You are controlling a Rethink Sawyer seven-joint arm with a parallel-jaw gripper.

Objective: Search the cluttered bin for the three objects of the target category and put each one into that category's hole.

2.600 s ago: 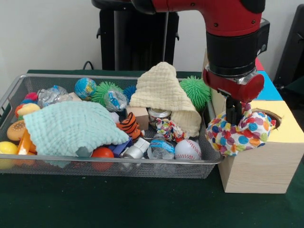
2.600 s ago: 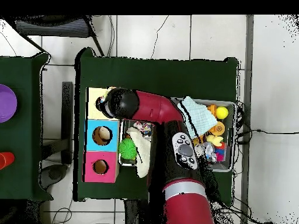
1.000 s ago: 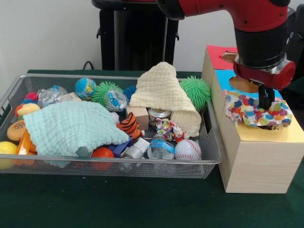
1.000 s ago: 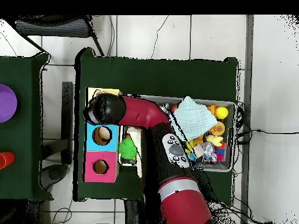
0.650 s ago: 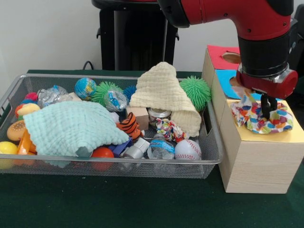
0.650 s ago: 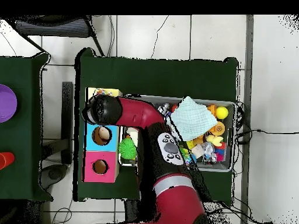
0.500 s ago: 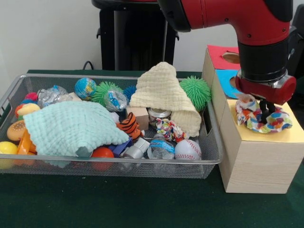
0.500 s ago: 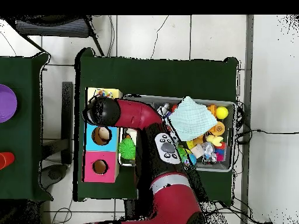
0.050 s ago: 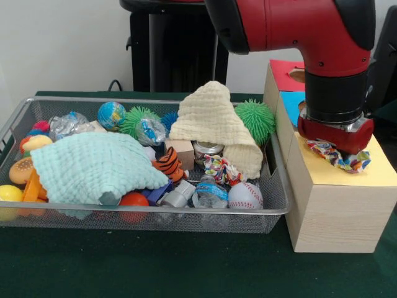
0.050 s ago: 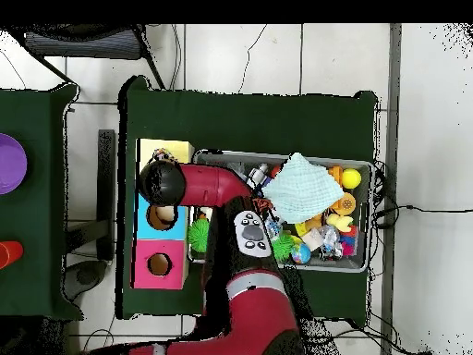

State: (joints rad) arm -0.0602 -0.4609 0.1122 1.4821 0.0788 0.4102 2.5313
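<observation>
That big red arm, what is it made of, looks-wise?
The arm is thick, rounded and glossy red, with a black cylindrical section below and a red ring with a silver band at the wrist. From overhead, a grey panel of black buttons sits on it.

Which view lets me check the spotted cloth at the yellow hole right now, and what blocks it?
Front view: the wrist covers the hole; only a fringe of the spotted cloth shows on the yellow box top, sharp and evenly lit. Overhead view: the arm hides the cloth but for a small edge, and the pincer too.
</observation>
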